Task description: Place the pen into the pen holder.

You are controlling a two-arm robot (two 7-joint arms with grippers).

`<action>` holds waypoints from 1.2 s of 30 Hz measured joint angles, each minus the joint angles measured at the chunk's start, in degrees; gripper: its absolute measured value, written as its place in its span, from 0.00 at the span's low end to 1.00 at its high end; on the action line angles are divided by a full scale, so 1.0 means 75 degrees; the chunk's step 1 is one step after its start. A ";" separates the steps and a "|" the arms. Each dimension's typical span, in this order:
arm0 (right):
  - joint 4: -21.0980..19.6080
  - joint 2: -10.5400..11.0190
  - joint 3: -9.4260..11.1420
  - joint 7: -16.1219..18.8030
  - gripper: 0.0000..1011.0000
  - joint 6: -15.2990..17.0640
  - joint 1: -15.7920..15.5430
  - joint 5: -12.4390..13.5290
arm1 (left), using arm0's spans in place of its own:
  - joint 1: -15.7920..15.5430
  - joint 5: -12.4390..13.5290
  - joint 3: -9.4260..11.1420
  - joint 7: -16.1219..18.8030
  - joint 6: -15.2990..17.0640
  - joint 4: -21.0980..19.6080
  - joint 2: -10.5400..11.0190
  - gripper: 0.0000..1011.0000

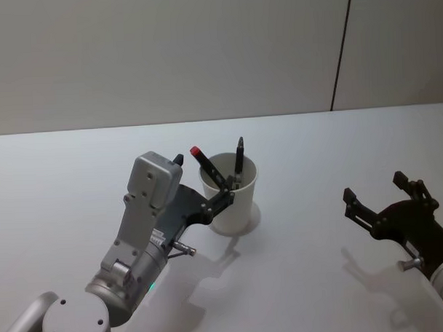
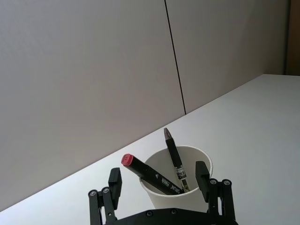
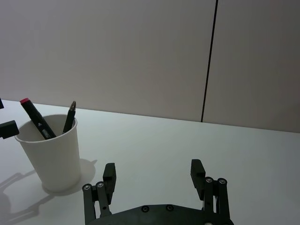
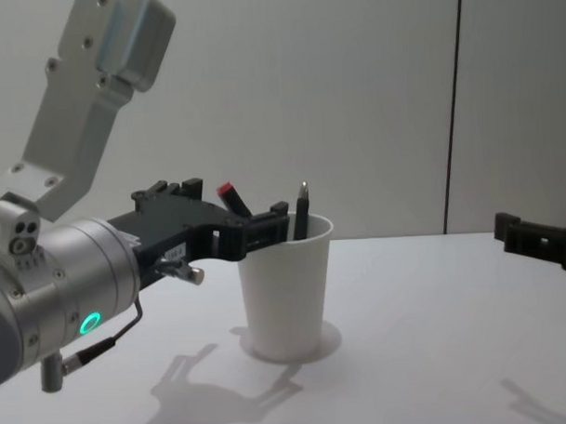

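Observation:
The pen holder (image 1: 234, 209) is a white paper cup standing mid-table, also seen in the right wrist view (image 3: 51, 159) and the chest view (image 4: 286, 296). A black pen with a red cap (image 1: 205, 163) (image 2: 150, 175) leans inside it, its cap sticking out over the rim. A second black pen (image 1: 239, 157) (image 2: 174, 159) stands in the cup too. My left gripper (image 1: 203, 174) (image 2: 158, 172) is open at rim height, its fingers wide on either side of the cup's top and gripping nothing. My right gripper (image 1: 374, 187) (image 3: 153, 168) hovers open far to the right.
The white table (image 1: 315, 148) runs back to a plain wall with a dark vertical seam (image 1: 341, 52). My left arm's forearm (image 1: 147, 212) rises over the table to the left of the cup.

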 joint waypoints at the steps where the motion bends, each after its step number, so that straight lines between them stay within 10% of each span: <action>1: 0.0000 0.0000 0.0000 0.0000 0.99 0.0000 0.0000 0.0000 | 0.0000 0.0000 0.0000 0.0000 0.0000 0.0000 0.0000 0.99; 36: 0.0000 0.0000 0.0000 0.0000 0.99 0.0000 0.0000 0.0000 | 0.0000 0.0000 0.0000 0.0000 0.0000 0.0000 0.0000 0.99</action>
